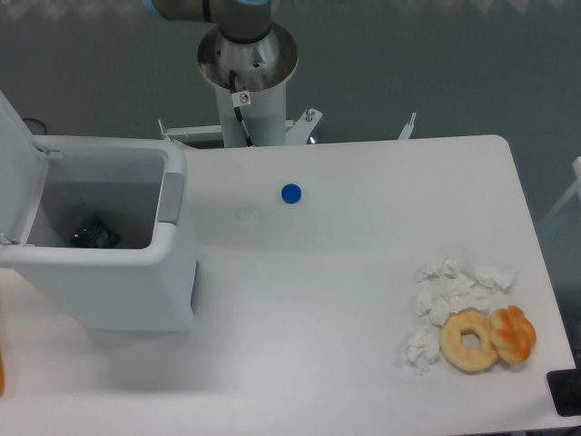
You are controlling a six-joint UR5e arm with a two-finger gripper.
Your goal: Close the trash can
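Trash can [109, 272] is seen open at the table's [300, 309] left, lid [16, 154] tipped up, awaiting closing; end effector is out of view, its state untold.

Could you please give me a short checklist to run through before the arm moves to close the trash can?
1. Lid position: the lid stands raised at the left edge of the trash can, so closing is not yet done. Not ok.
2. Rim free of obstructions: nothing rests on the rim or the grey latch strip. Ok.
3. Contents below the rim: a dark object lies low inside. Ok.
4. Hand state: the hand is out of view; only the arm's base shows. Cannot tell.
5. Clutter near the can: the blue cap lies well to its right. Ok.
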